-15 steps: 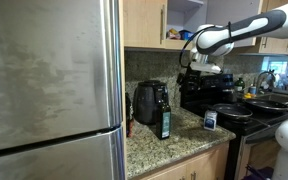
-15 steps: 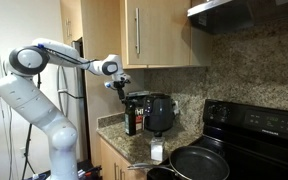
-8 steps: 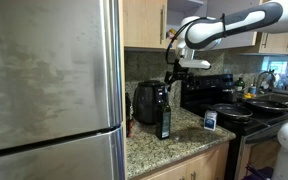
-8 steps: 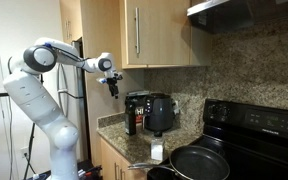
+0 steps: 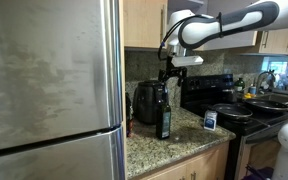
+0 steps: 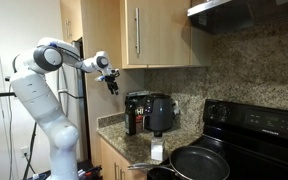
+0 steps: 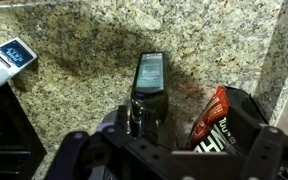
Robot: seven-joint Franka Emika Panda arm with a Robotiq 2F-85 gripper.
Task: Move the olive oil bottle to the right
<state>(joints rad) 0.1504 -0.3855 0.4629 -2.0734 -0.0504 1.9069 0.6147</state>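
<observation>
Hovering above the olive oil bottle (image 5: 164, 113), the gripper (image 5: 165, 76) is spread wide with nothing in it; in the wrist view the fingers (image 7: 72, 150) splay out on either side of the bottle below. The bottle stands upright on the granite counter (image 5: 187, 136), just beside the black appliance (image 5: 148, 100). Biggest worry imo: it's tall and slim, so coming down a bit off-centre could bump the cap and tip it. The appliance is also so close that a finger might clip it instead of slipping in beside the bottle. The wrist view shows something with a red label (image 7: 210, 118) right next to it too, can't tell what that is. If "right" means toward the stove (image 5: 242, 112), the small white-and-blue container (image 5: 210, 119) is in the way and could get shoved. The counter is a short speckled strip between a steel fridge (image 5: 54, 90) and the stove, with wood cabinets (image 5: 144, 22) overhead.
</observation>
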